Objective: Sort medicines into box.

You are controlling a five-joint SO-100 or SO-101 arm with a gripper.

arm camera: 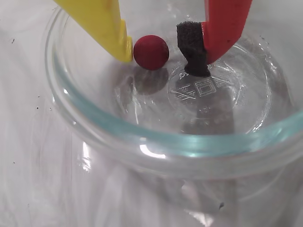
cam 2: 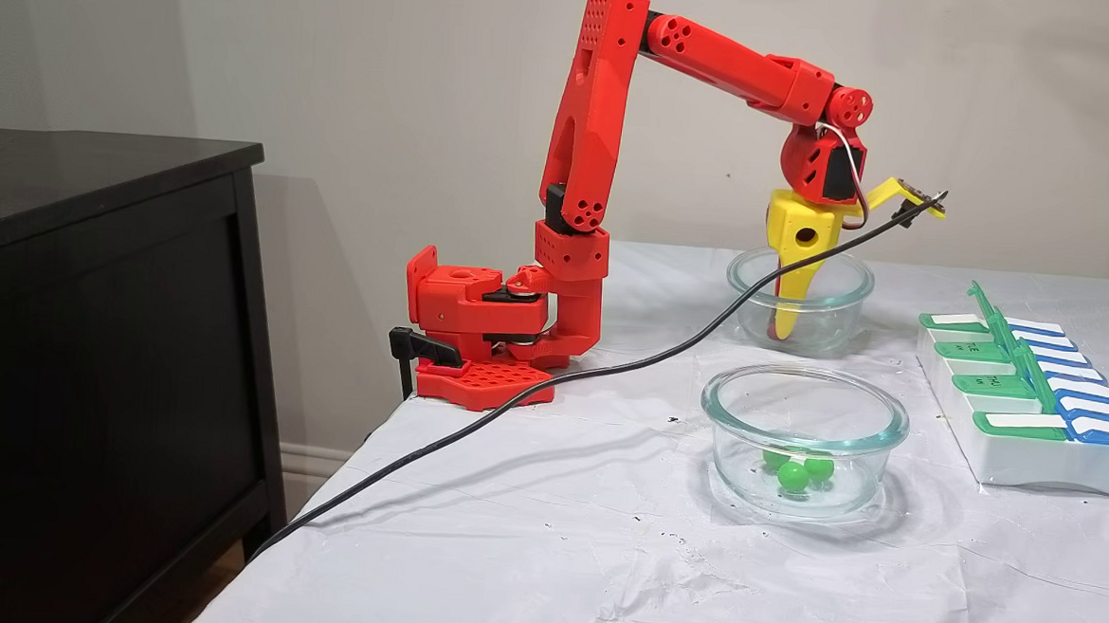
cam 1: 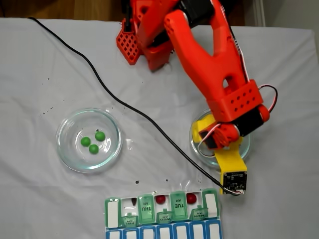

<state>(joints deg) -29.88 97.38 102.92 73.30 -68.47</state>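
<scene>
In the wrist view my gripper [arm camera: 162, 64] is open inside a round glass dish [arm camera: 142, 142]. One red medicine ball [arm camera: 151, 52] lies between the fingers. The yellow finger [arm camera: 111, 33] touches the ball, and a small gap separates it from the black foam pad [arm camera: 193, 47] on the red finger. From the side, the gripper [cam 2: 782, 329] reaches down into the far dish [cam 2: 840, 303]. Three green medicines [cam 1: 93, 142] lie in the other dish [cam 1: 67, 149]. The box [cam 1: 113, 213] sits at the near edge, lids raised, with two red medicines [cam 1: 160, 199] in its open compartments.
A black cable [cam 1: 124, 107] runs diagonally across the white cloth from the far left to the wrist camera [cam 1: 234, 180]. The arm's red base [cam 2: 477, 331] is clamped at the table's back edge. A dark cabinet [cam 2: 89, 325] stands beside the table.
</scene>
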